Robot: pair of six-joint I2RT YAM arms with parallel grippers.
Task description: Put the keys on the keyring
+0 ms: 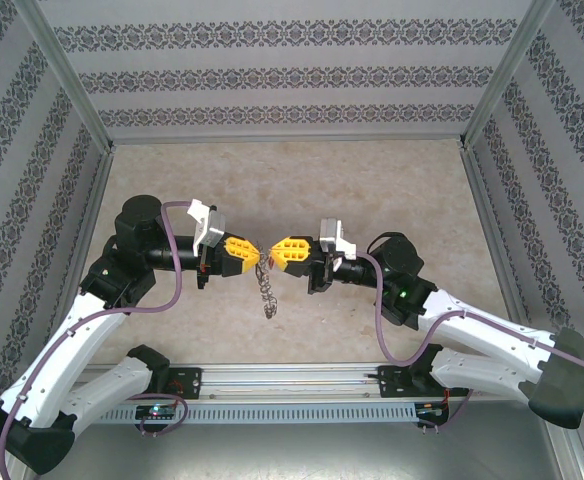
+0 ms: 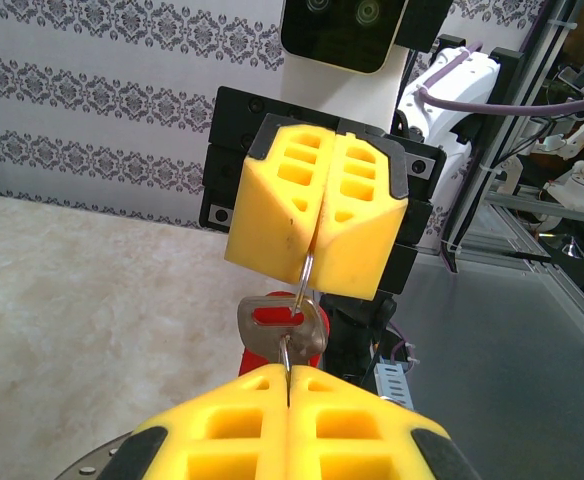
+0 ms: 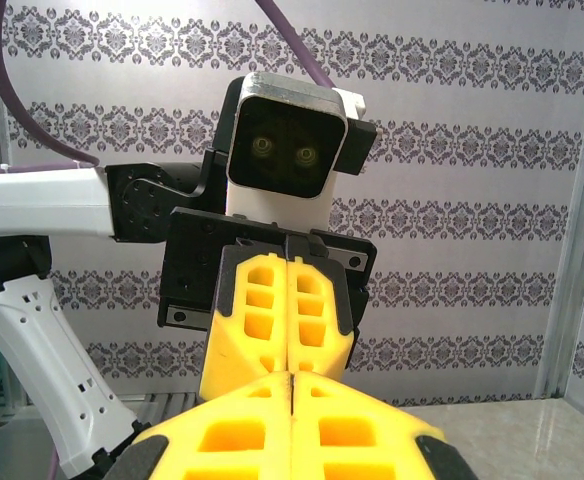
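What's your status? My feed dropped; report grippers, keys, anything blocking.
Left gripper shut on a wire loop at the keys. Right gripper shut on the keyring, tip to tip, midair. Chain dangles below; nothing blocking.

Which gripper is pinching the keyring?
The right gripper: the thin keyring comes out from between its shut fingers. The left gripper pinches a wire loop at the key instead.

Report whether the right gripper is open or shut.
Shut. On the right gripper the yellow fingers meet without a gap, pinching a wire loop.
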